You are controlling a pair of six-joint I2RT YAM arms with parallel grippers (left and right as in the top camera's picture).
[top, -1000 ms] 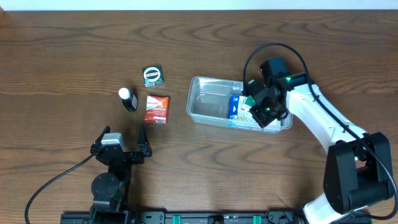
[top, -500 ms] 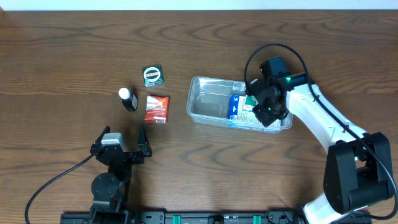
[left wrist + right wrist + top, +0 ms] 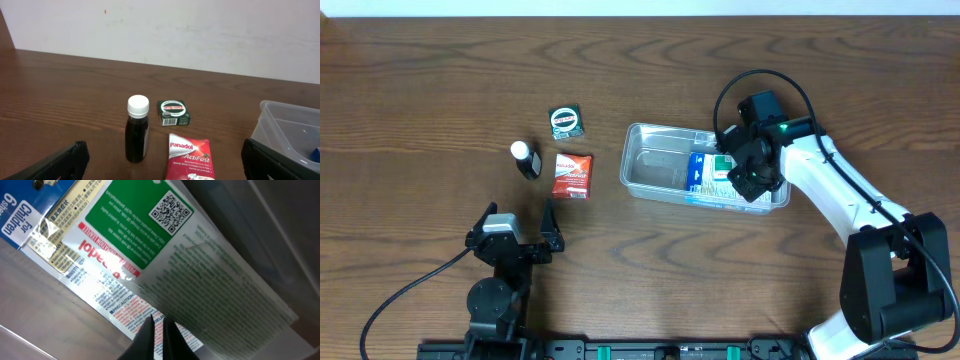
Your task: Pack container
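Observation:
The clear container lies right of the table's middle; its corner also shows in the left wrist view. A blue packet lies inside it. My right gripper is down in the container's right half, its jaws shut on a green and white packet, seen from overhead as a green patch. My left gripper is open and empty near the front edge, in front of a dark bottle, a red Panadol packet and a small green box.
From overhead, the bottle, red packet and green box lie on the wood table left of the container. A black cable loops over the right arm.
My right gripper has shifted slightly in the container's right end with the green and white packet. The left arm and the loose items have not moved.

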